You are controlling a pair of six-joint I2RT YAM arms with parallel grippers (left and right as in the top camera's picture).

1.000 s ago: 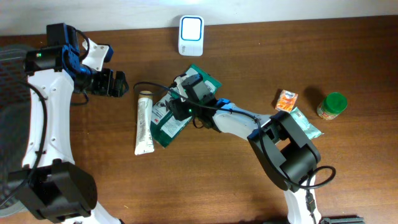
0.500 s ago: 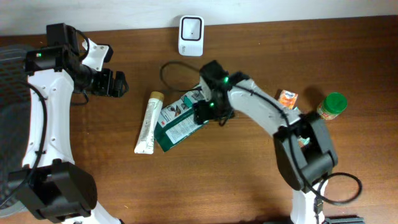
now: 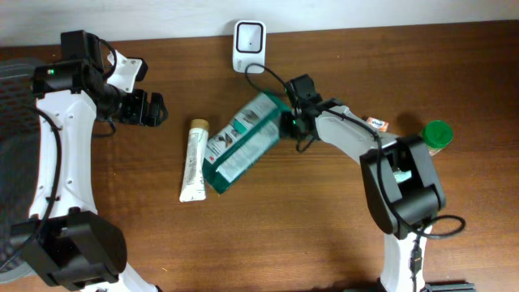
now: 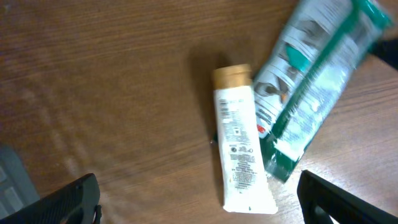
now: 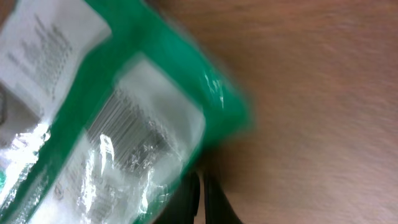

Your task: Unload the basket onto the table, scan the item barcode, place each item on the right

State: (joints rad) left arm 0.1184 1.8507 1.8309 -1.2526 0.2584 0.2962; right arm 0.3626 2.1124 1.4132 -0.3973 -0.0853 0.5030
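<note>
A green and white package [image 3: 243,142] lies slanted at the table's middle, its upper end toward the white scanner [image 3: 249,46] at the back edge. My right gripper [image 3: 290,122] is at that upper end, shut beside the package's edge. In the right wrist view the package [image 5: 93,112] fills the left, a barcode [image 5: 130,137] showing through crinkled film, and the gripper [image 5: 200,199] has its fingers pressed together under the green edge. My left gripper [image 3: 154,109] hangs open at the far left, holding nothing. In the left wrist view the gripper [image 4: 199,202] is spread wide above the table.
A white tube with a tan cap [image 3: 192,160] lies just left of the package, also in the left wrist view as the tube [image 4: 239,143]. An orange packet [image 3: 374,129], a green-lidded jar [image 3: 434,137] and a teal packet [image 3: 401,162] sit at the right. A black cable [image 3: 272,77] loops near the scanner.
My right gripper shut and moved right across the table. The green package stayed nearly in place. The left arm has not moved.
</note>
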